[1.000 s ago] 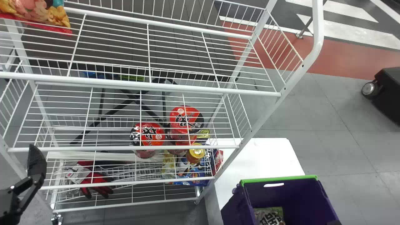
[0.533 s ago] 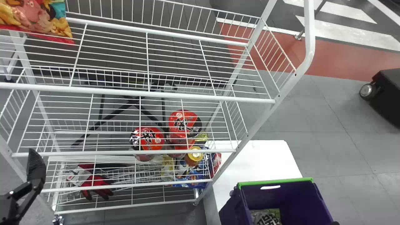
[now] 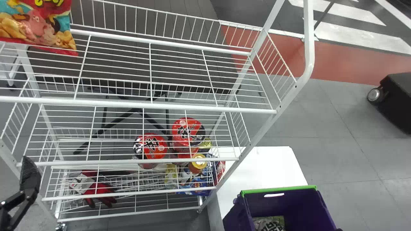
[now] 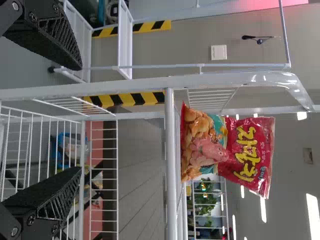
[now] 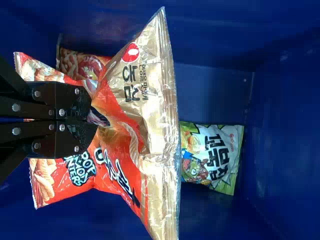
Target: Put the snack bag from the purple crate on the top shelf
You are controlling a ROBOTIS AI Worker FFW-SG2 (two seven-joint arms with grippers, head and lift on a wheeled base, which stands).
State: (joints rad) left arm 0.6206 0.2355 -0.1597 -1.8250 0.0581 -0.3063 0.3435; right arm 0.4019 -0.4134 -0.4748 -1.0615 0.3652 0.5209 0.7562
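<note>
Shifted downward in the head view are the top shelf (image 3: 138,104) and, lower right, the purple crate (image 3: 257,191), inside which the snack bag (image 5: 152,110) is pinched by the closed right gripper (image 5: 95,120); the grasp seems made, and a straight lift is called for, while the left gripper (image 4: 77,117), spread wide and empty, is parked lower left.

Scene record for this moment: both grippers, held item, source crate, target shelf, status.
right gripper: shut on red-and-gold foil snack bag
left gripper: open, beside rack, holding nothing
source: purple plastic crate with green rim, right of rack
also in crate: green-and-white snack bag
target: top shelf of white wire rack
on target: red-and-blue snack bag, left end
status: held bag not yet shelved
</note>
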